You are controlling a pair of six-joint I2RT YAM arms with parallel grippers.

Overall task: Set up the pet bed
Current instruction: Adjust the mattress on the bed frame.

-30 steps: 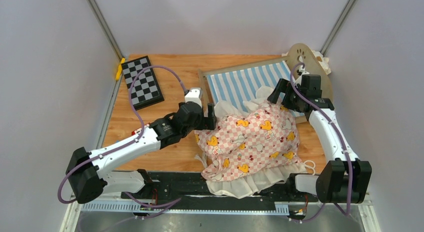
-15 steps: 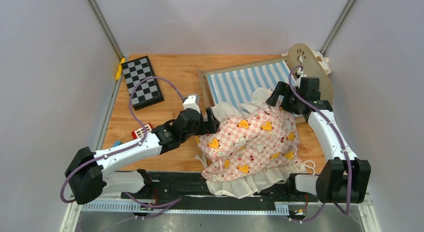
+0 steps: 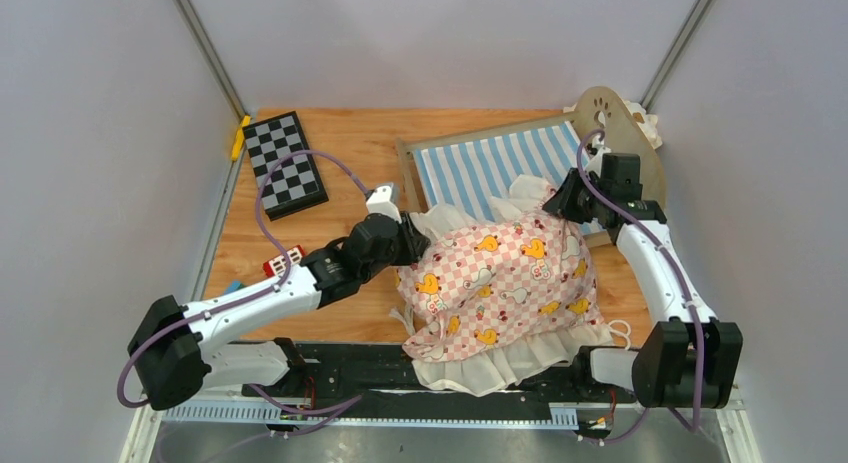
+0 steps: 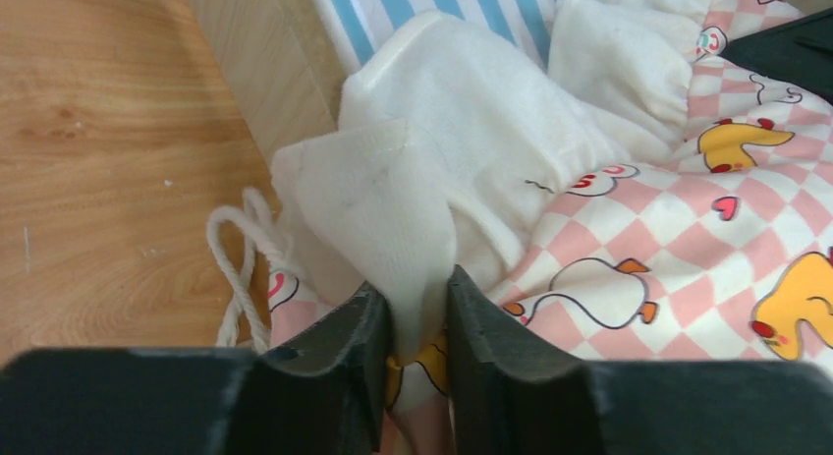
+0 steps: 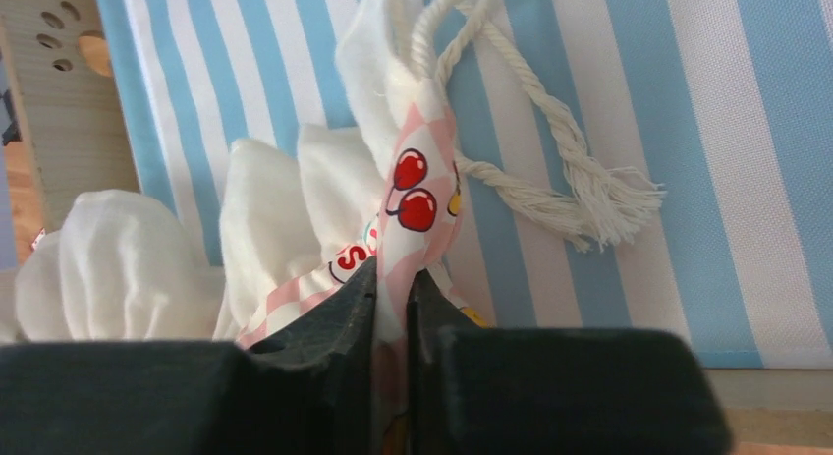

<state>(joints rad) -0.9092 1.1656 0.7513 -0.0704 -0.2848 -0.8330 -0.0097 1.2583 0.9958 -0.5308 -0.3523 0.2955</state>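
Note:
The pet bed (image 3: 480, 163), a light-wood frame with a blue-and-white striped base and a paw-print headboard (image 3: 612, 118), lies at the back right of the table. A pink checkered ruffled cushion (image 3: 505, 278) lies in front of it, its far edge over the bed's near end. My left gripper (image 3: 418, 245) is shut on the cushion's left far corner, the white ruffle (image 4: 393, 209) pinched between its fingers (image 4: 334, 347). My right gripper (image 3: 555, 205) is shut on the cushion's right far corner (image 5: 417, 204) over the striped fabric (image 5: 629, 111).
A black-and-white checkerboard (image 3: 284, 163) lies at the back left, a yellow piece (image 3: 240, 138) beside it. A small red-and-white object (image 3: 282, 261) sits near the left arm. White cord ties (image 5: 550, 150) hang from the cushion's corners. Grey walls enclose the table.
Both grippers were open at the cushion's far corners; they have closed on the fabric. The left gripper moved slightly nearer and lower onto the ruffle.

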